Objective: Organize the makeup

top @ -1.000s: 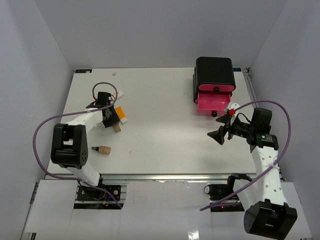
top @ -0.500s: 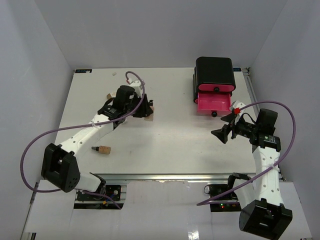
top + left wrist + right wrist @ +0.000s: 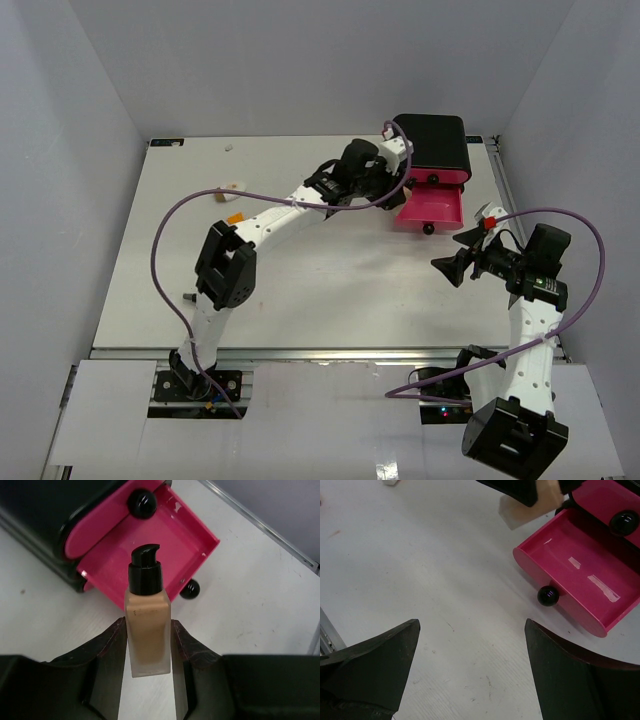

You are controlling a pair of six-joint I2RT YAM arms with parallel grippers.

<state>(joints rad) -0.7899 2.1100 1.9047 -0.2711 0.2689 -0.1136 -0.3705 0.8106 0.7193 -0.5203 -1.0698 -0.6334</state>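
Top external: white table (image 3: 300, 290), grey walls (image 3: 300, 60); left hand (image 3: 148, 627) clamps bottle (image 3: 147, 645) (right hand (image 3: 471, 625) apart).

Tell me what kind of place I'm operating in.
Probably a lab test cell, not a real vanity: a white table boxed in by plain grey walls, with a black box and its open pink drawer.

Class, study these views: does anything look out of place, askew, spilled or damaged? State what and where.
Nothing looks spilled or broken. The lower pink drawer of the black box stands pulled out and empty. The left end effector grips a foundation bottle close by it. Several small items lie loose at the far left of the table.
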